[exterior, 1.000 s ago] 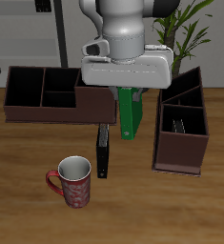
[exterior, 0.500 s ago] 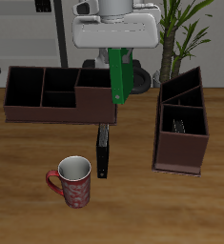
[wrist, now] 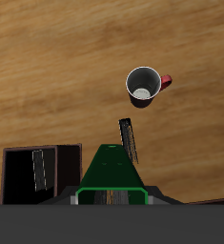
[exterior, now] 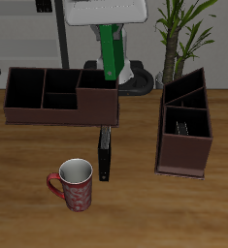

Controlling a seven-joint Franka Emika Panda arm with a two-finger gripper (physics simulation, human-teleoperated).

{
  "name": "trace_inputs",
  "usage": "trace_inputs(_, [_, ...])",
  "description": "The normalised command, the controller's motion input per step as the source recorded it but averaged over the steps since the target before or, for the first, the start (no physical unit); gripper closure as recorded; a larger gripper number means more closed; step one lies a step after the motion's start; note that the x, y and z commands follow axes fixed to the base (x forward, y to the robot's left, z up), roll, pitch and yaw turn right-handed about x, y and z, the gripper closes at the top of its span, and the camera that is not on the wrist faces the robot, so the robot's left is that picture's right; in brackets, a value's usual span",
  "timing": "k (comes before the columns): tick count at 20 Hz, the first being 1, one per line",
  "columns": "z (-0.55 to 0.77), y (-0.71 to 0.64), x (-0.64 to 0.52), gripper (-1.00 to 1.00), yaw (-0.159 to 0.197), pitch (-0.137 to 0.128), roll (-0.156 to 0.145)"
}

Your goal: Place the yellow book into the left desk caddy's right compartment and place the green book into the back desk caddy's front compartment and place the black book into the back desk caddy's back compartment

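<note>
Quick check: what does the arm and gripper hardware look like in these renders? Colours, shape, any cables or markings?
The gripper has a wide, boxy light-grey hand body with rounded corners. In the exterior view the camera crops away the arm above it. The wrist view shows a dark grey housing edge and light-grey fingertips. The fingers are not clearly distinguishable in the exterior view. No cables, logos or markings are visible in either view.

Your gripper (exterior: pixel 110 27) risen toward the frame's top, green book (exterior: pixel 111 53) lifted, now above the table between the desk caddies

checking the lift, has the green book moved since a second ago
Yes. The green book, held in the gripper, has risen and shifted back, from beside the black book to above the table between the desk caddies.
</note>
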Motion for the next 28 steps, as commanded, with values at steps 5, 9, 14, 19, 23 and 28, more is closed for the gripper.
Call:
trace_inputs(5, [-0.03, -0.34, -0.3, 1.0, 0.045, 0.005, -0.026])
trace_inputs(9, [-0.18, -0.42, -0.17, 1.0, 0.096, -0.028, -0.035])
trace_inputs(14, [-0.24, -0.41, -0.34, 1.0, 0.107, -0.024, 0.018])
trace_inputs(19, [-0.07, -0.56, -0.29, 1.0, 0.012, -0.017, -0.026])
trace_inputs(23, [0.03, -0.31, -0.25, 1.0, -0.061, -0.036, -0.005])
trace_inputs(28, [-0.11, -0.09, -0.33, 1.0, -0.051, -0.005, 0.051])
